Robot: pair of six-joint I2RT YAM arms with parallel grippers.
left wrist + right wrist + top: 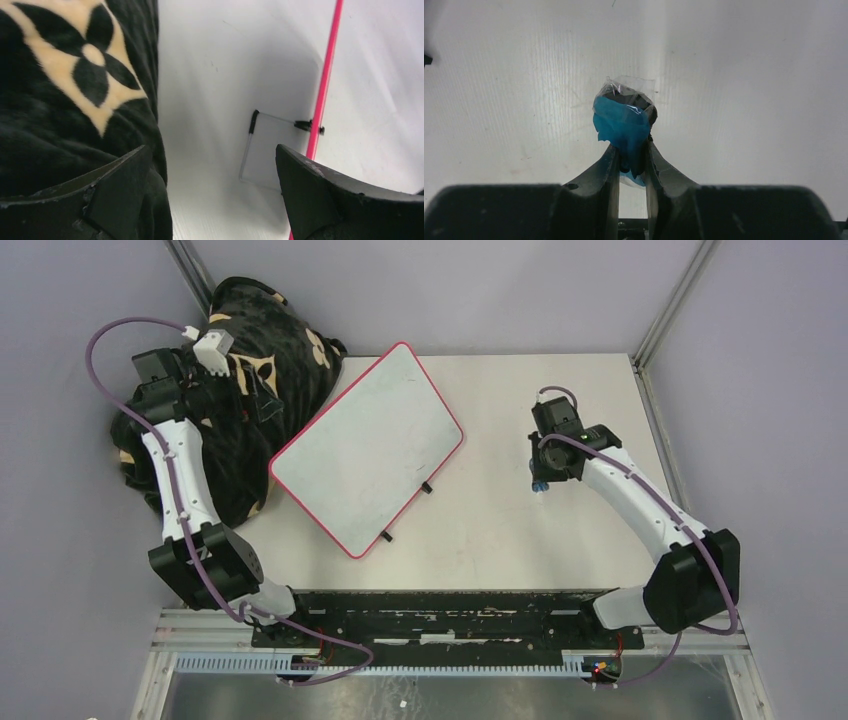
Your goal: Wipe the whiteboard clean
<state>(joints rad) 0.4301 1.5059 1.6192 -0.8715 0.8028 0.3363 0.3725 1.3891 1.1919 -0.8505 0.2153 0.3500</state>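
The whiteboard [370,445] lies askew in the middle of the table, with a red-pink rim and a blank white face. Two small black feet stick out from its lower right edge. My left gripper [258,395] hovers at the board's upper left edge, over dark cloth. In the left wrist view that gripper [212,150] is open and holds nothing. The whiteboard rim [326,80] runs up the right of that view. My right gripper [540,480] is to the right of the board, apart from it. It [630,150] is shut on a small blue-and-black plastic wrapper over the table.
A heap of black cloth with tan flower shapes [235,360] fills the table's back left corner and touches the board's left edge; the same cloth [75,100] fills the left of the left wrist view. Bare white table [520,550] lies between the board and the right arm.
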